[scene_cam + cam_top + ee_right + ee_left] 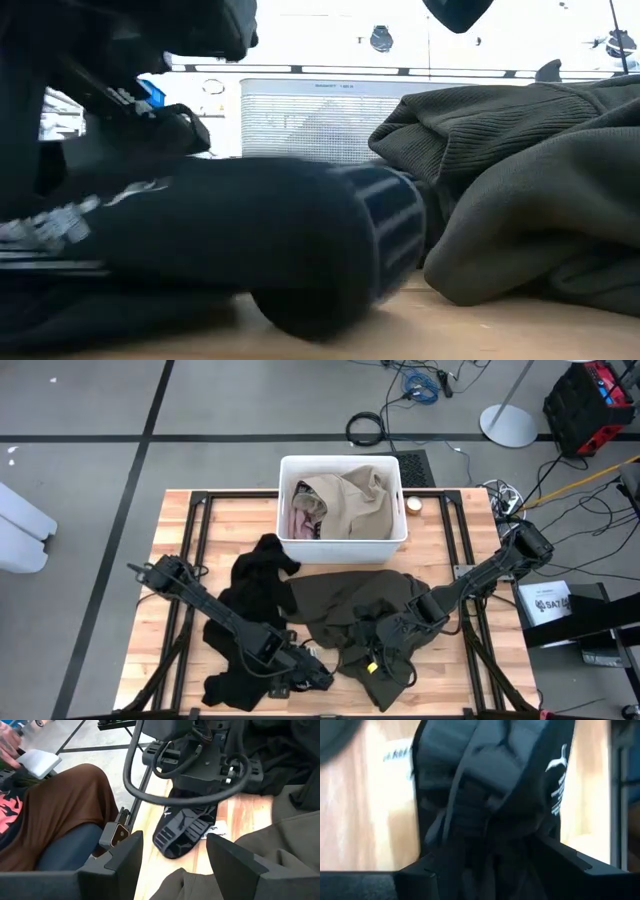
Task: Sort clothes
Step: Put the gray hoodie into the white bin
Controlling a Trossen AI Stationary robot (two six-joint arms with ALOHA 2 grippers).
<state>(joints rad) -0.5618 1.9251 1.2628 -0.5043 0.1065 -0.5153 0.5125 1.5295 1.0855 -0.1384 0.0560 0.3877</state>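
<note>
A black sock with a white logo lies at the table's near edge, between the fingers of my left gripper; it also fills the left wrist view and the low view. My right gripper is open and empty, well above the large dark olive garment, and faces the left gripper. Black garments lie on the table at the left and near left. A khaki garment and a pink one lie in the white bin. My left gripper pinches the black sock between its two fingers at the sock's upper part, coming from above. The gripper's body hides the place of contact in the right wrist view. The sock hangs below the fingers, and its lower end rests on the wood.
A person sits just beyond the table's near edge, a brown-clad lap close to both grippers. A small round roll stands right of the bin. The olive garment bulks up right of the sock.
</note>
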